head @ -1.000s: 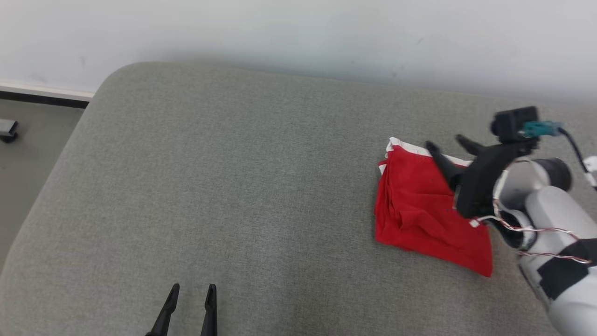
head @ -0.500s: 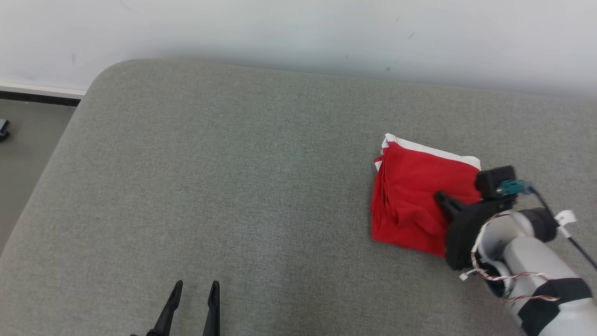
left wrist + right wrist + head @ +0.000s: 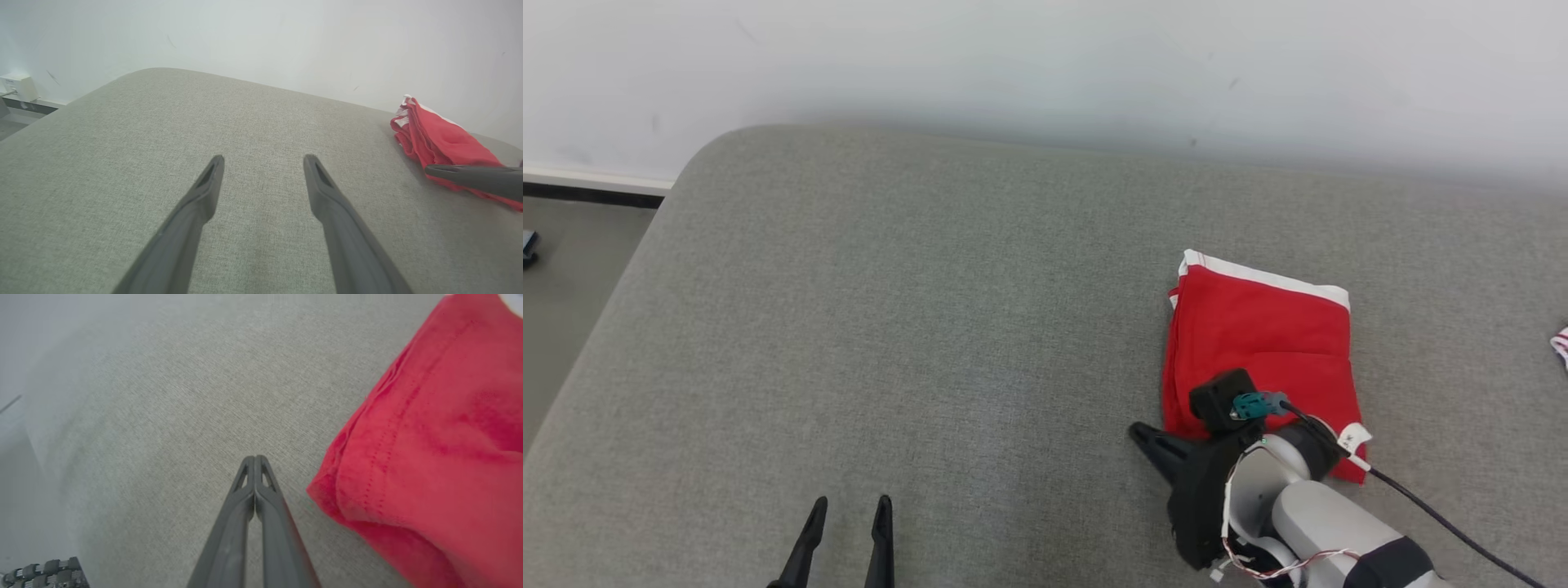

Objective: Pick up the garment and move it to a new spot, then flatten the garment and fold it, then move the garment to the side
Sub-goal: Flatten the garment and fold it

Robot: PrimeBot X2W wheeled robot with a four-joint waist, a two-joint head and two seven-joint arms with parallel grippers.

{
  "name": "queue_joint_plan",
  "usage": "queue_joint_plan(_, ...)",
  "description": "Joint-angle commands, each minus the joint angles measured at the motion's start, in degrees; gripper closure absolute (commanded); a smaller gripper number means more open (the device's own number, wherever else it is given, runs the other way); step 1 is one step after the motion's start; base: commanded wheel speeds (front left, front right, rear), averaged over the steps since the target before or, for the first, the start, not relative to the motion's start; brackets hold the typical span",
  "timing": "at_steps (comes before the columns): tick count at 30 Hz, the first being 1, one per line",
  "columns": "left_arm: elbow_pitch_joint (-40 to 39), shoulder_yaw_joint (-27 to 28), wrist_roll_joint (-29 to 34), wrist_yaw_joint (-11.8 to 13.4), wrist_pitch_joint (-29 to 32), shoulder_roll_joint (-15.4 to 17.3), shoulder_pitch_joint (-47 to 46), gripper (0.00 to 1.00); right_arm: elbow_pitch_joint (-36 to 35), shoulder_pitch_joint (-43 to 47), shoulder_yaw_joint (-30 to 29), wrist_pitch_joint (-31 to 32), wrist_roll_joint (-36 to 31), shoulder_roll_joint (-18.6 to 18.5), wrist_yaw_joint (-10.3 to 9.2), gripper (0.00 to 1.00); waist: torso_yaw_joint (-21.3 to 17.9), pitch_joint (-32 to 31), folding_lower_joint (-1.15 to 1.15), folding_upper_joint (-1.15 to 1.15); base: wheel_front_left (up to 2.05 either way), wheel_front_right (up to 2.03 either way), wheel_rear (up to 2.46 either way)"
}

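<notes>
The garment is red with a white band along its far edge, folded into a compact rectangle on the right part of the grey cushion. It also lies at the right in the left wrist view and in the right wrist view. My right gripper is shut with nothing between its fingers, just off the garment's near left corner and apart from it. My left gripper stands open at the near edge, fingertips spread over bare cushion.
A pale wall runs behind the cushion. The floor and a dark skirting strip lie past the cushion's left edge. A small red-and-white scrap peeks in at the far right. A black cable trails from the right wrist.
The right gripper has drawn back toward me and leftward off the garment, and shut empty. The garment stays folded in place. The head camera has shifted slightly.
</notes>
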Motion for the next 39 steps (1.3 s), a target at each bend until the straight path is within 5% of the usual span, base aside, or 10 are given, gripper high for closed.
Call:
queue_joint_plan(1, -0.3, 0.3, -0.6, 0.0, -0.1, -0.1, 0.4, 0.00, -0.8, 0.6, 0.3, -0.6, 0.9, 0.4, 0.01, 1.00, -0.7, -0.6, 0.00, 0.00, 0.00, 0.00, 0.00)
queue_joint_plan(6, -0.2, 1.4, -1.0, 0.7, -0.1, -0.1, 1.2, 0.00, -5.2, 2.3, -2.0, -5.5, 3.6, -1.1, 0.01, 1.00, -3.3, -2.7, 0.00, 0.00, 0.00, 0.00, 0.00)
queue_joint_plan(9, 0.1, 2.5, -0.6, 1.3, -0.1, 0.0, 1.8, 0.00, -6.8, 5.2, -5.7, -8.0, 3.8, -1.8, 0.01, 0.78, -4.9, -4.8, 0.00, 0.00, 0.00, 0.00, 0.00)
queue_joint_plan(12, -0.2, 3.7, -0.5, 2.1, -0.1, 0.0, 2.7, 0.00, -8.6, 8.6, -10.3, -9.2, 2.5, -3.1, 0.01, 0.77, -6.7, -6.7, 0.00, 0.00, 0.00, 0.00, 0.00)
queue_joint_plan(13, -0.3, 4.1, -0.5, 2.2, -0.1, 0.0, 2.8, 0.00, -9.3, 9.9, -11.9, -9.5, 2.1, -3.4, 0.01, 0.67, -7.3, -7.0, 0.00, 0.00, 0.00, 0.00, 0.00)
queue_joint_plan(15, -0.5, 4.7, -0.5, 2.4, -0.1, 0.0, 3.0, 0.00, -10.9, 12.7, -15.7, -9.8, 1.0, -3.7, 0.01, 0.00, -8.4, -7.6, 0.00, 0.00, 0.00, 0.00, 0.00)
queue_joint_plan(27, 1.8, 7.9, -0.1, 2.2, -0.1, 0.4, 0.1, 0.00, -22.5, 26.4, -37.4, -8.4, -8.4, -2.3, 0.02, 0.00, -12.6, -9.5, 0.00, 0.00, 0.00, 0.00, 0.00)
queue_joint_plan(39, 5.6, 8.6, 0.5, 2.2, -0.1, 1.4, -3.3, 0.00, -27.9, 31.5, -40.4, -8.4, -11.8, -2.3, 0.01, 0.00, -14.0, -10.5, 0.00, 0.00, 0.00, 0.00, 0.00)
